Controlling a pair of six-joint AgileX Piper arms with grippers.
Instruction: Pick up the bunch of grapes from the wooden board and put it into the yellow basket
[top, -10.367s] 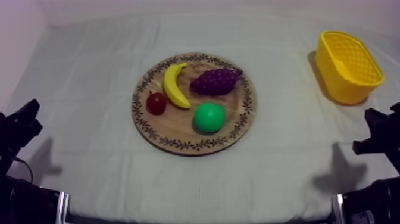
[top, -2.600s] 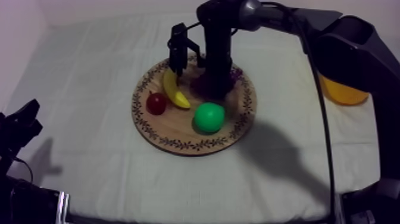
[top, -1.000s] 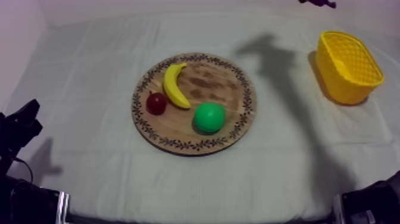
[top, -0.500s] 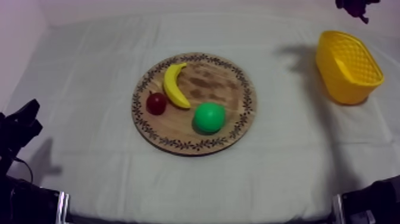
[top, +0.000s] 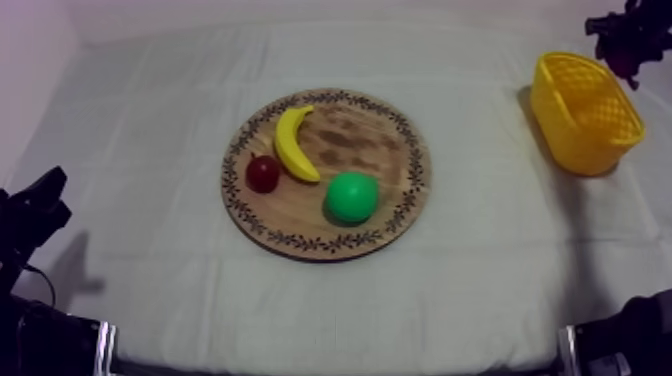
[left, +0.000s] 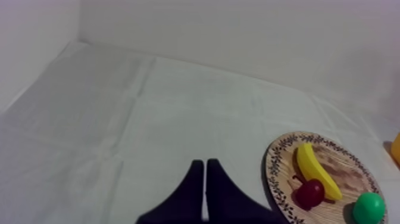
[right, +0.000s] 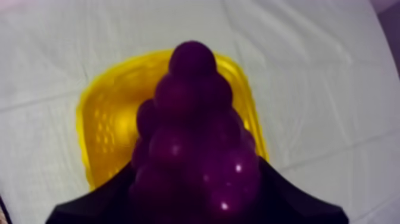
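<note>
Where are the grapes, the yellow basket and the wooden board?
bunch of grapes (right: 196, 155): right wrist view, middle of the cluster.
yellow basket (top: 560, 135): top view, near outer wall.
wooden board (top: 350, 140): top view, bare wood in its far half.

Creased grey-white tablecloth (top: 150, 250), plain pale wall (left: 238, 36) behind, soft even light

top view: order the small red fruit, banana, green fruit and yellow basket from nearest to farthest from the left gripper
From the left gripper:
1. small red fruit, left side of the wooden board
2. banana, just beyond it
3. green fruit, board's right half
4. yellow basket, at the far right
</note>
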